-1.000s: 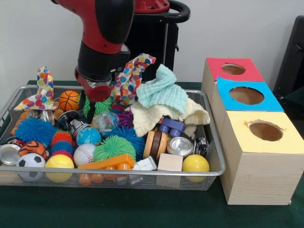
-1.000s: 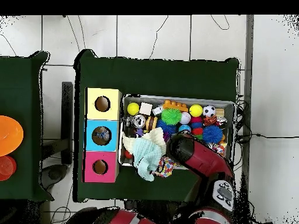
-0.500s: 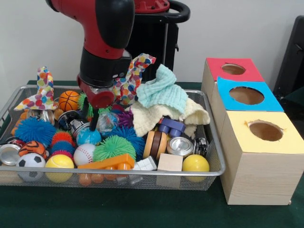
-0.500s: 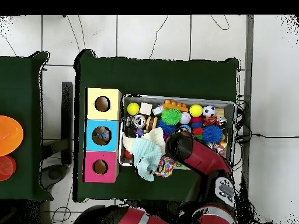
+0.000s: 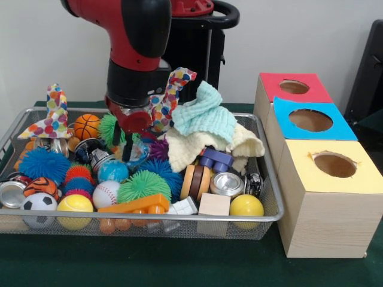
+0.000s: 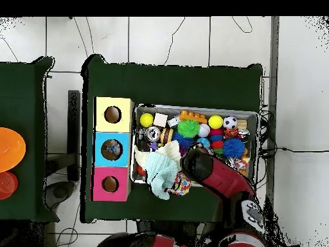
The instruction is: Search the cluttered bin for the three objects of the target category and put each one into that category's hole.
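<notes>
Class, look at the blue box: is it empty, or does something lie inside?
Not empty: the overhead view shows something through the blue box's hole.

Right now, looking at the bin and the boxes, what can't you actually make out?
- Tool: open or shut unclear in the front view; the arm hides it overhead.
- Bin contents under the cloths: covered in both views.
- Blue box hole: something inside, too small to identify overhead.

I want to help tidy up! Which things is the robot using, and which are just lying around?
For the job: wire bin, toys inside, red box, blue box, yellow box, gripper.
Lying about: orange plate, red thing beside it.
</notes>
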Robot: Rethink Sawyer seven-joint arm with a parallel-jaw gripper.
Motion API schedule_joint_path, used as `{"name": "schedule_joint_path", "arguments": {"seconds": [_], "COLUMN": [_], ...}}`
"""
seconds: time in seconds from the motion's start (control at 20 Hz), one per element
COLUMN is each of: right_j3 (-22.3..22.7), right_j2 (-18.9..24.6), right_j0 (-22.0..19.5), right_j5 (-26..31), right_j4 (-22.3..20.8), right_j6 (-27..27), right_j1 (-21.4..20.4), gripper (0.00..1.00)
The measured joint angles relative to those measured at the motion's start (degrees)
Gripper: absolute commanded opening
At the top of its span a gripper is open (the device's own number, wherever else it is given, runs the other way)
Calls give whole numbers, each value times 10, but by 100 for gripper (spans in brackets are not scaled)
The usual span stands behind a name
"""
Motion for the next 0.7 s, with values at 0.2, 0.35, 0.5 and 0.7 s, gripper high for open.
{"name": "schedule_joint_path", "arguments": {"seconds": [0.2,0.35,0.5,0.7], "right_j3": [27,49,72,86], "right_j2": [-1,-1,-1,-1], "right_j0": [-21,-40,-61,-78], "right_j5": [1,6,7,6], "right_j4": [-25,-44,-61,-73], "right_j6": [0,0,0,0], "right_j1": [-26,-49,-68,-74], "gripper": [100,100,100,100]}}
